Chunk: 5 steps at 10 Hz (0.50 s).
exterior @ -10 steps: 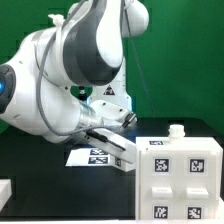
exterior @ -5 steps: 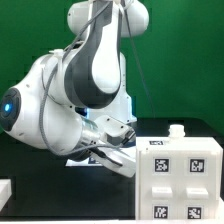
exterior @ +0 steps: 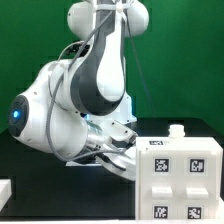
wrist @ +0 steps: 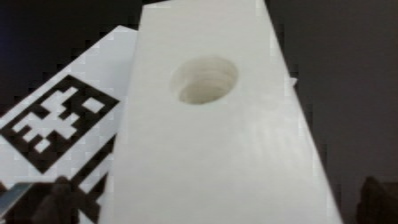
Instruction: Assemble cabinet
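The white cabinet (exterior: 180,180) stands at the exterior view's right, with four black-and-white tags on its front and a small knob (exterior: 177,130) on top. My gripper (exterior: 128,160) sits low behind its left edge. In the wrist view a white block with a round hole (wrist: 205,78) stands in the middle of the frame. My gripper (wrist: 214,205) is open, a dark fingertip (wrist: 54,198) showing on one side of that block and a second one on the other side. I cannot tell whether the fingertips touch the block.
A tagged white surface (wrist: 63,115) lies behind the block in the wrist view. Another white part (exterior: 5,190) pokes in at the exterior view's lower left. The arm's bulky body (exterior: 70,110) hangs over the middle of the black table (exterior: 60,205), and a green wall stands behind.
The arm has folded lower and shifted toward the exterior view's right, carrying the gripper closer to the cabinet's left side. The marker board seen earlier is now covered by the arm. The cabinet has not moved.
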### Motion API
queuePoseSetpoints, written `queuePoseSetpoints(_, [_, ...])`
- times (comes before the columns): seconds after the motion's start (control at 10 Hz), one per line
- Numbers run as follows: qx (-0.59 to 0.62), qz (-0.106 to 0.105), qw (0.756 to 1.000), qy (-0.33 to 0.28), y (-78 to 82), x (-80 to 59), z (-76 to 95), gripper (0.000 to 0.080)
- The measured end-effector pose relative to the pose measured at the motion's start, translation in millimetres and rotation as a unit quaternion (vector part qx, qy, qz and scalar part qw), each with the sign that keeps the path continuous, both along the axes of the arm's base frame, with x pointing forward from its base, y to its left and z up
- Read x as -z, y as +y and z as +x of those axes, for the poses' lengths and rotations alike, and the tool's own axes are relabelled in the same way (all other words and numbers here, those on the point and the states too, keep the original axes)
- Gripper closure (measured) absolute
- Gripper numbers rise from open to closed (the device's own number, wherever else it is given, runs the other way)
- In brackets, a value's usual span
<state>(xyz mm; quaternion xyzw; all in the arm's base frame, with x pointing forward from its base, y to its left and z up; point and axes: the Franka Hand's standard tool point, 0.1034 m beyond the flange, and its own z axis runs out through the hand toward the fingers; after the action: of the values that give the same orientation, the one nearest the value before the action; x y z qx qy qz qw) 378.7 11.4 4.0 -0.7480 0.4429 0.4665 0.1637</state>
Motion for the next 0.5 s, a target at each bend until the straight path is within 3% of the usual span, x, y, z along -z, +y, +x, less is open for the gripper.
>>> queuePoseSetpoints(0.3, [0.001, 0.000, 1.000, -0.001, -1.4, 0.0, 0.8, 0.0016])
queuePoseSetpoints(0.4, [0.001, 0.001, 1.000, -0.001, -1.4, -0.8, 0.9, 0.0222])
queuePoseSetpoints(0.5, [0.002, 0.001, 1.000, -0.001, -1.4, -1.2, 1.1, 0.0219])
